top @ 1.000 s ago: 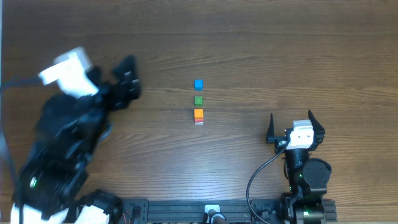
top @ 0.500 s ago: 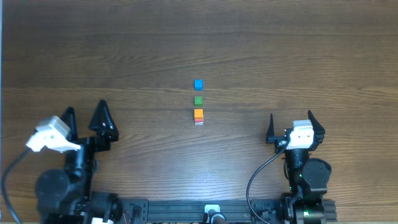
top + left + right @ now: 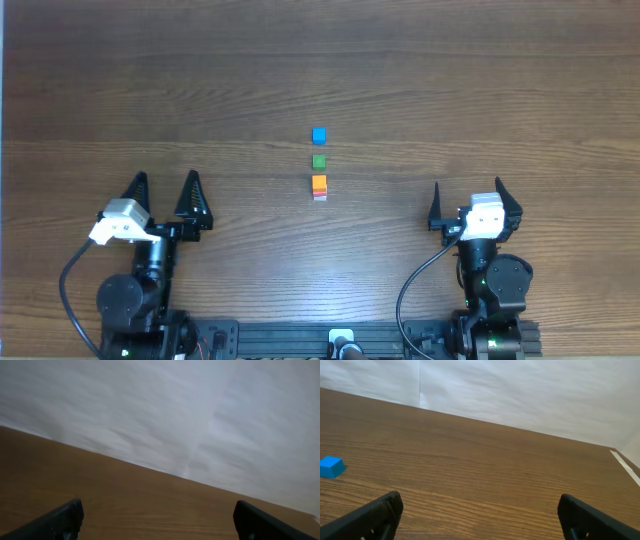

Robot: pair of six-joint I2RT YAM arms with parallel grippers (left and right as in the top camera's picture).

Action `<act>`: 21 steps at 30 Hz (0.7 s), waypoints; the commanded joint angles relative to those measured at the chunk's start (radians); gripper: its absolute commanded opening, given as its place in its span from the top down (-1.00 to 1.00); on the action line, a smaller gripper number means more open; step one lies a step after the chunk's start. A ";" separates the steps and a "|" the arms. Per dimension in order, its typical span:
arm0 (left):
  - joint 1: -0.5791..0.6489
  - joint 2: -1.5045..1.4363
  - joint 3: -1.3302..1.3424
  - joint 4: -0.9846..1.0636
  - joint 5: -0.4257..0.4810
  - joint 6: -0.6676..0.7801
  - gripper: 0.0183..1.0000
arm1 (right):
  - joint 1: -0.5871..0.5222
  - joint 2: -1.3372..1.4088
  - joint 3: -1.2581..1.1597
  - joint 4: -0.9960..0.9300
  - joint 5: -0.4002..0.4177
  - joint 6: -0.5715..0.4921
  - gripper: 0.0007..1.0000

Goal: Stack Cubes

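A brown wood-grain table (image 3: 495, 470) stretches ahead of the right fingers (image 3: 380, 515) to a plain white wall (image 3: 530, 395), which has a vertical seam (image 3: 420, 385).

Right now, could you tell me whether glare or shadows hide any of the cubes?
Top view: even light, no glare; the blue cube, green cube and orange cube cast barely any shadow. Right wrist view: the blue cube is evenly lit on the table. Left wrist view: soft light, no glare.

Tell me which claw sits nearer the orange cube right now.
Right, but only narrowly. The right claw is open, to the right of the orange cube; the left claw is open, to its left, a touch farther.
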 commanded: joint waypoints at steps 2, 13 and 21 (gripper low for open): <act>0.049 -0.013 -0.022 0.000 0.096 0.055 -0.93 | -0.006 -0.007 -0.005 -0.002 -0.008 0.003 -0.98; 0.033 -0.013 -0.094 0.011 0.105 0.063 -0.94 | -0.006 -0.007 -0.005 -0.002 -0.008 0.003 -0.99; 0.025 -0.013 -0.125 0.027 0.104 0.063 -1.00 | -0.006 -0.007 -0.005 -0.002 -0.008 0.003 -0.99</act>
